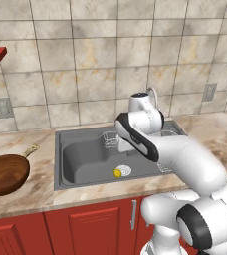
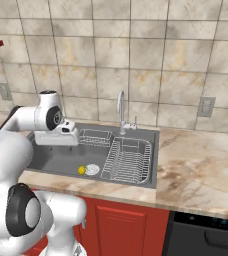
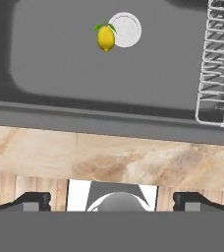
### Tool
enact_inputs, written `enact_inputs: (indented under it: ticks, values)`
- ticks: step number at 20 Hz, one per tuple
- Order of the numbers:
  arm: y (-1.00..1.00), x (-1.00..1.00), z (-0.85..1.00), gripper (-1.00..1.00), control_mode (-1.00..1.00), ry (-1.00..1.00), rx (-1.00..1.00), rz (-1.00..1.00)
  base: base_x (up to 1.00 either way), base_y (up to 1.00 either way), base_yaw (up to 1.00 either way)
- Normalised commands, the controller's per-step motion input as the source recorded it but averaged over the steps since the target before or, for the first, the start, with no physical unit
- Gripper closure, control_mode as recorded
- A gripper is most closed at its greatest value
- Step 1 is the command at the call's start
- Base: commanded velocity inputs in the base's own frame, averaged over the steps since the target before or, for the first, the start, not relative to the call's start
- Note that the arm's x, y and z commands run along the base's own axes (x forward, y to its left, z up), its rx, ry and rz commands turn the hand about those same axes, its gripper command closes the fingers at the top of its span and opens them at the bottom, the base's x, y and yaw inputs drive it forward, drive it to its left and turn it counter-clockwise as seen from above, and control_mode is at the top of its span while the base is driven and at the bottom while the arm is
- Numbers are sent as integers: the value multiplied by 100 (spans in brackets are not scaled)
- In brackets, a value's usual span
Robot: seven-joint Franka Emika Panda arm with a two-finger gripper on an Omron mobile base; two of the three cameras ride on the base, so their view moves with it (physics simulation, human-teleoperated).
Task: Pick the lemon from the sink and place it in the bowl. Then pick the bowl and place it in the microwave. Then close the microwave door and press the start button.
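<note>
One lemon [image 3: 105,38] beyond open pincer [image 3: 112,201]

A marbled beige worktop [image 1: 31,191] runs along the tiled wall, with the grey metal sink [image 1: 88,159] set into it. Left of the sink, the dark reddish-brown bowl [image 1: 5,174] sits on the worktop (a pale handle-like piece juts toward the sink). Red cabinets stand beneath.

One lemon [image 1: 117,173], one bowl [image 1: 5,174], one sink [image 1: 80,160], two wire racks [image 2: 128,161], one tap [image 2: 120,111].
</note>
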Motion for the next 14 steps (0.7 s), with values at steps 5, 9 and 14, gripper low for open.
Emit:
enact_inputs:
  ticks: [5, 9, 14]
  values:
    - [0, 16, 0, -100, -100, 11, 0, -1, 0, 0, 0]
    - [0, 1, -12, -100, -100, 13, 1, -1, 0, 0, 0]
    - [0, 4, -24, -100, -100, 10, 0, -1, 0, 0, 0]
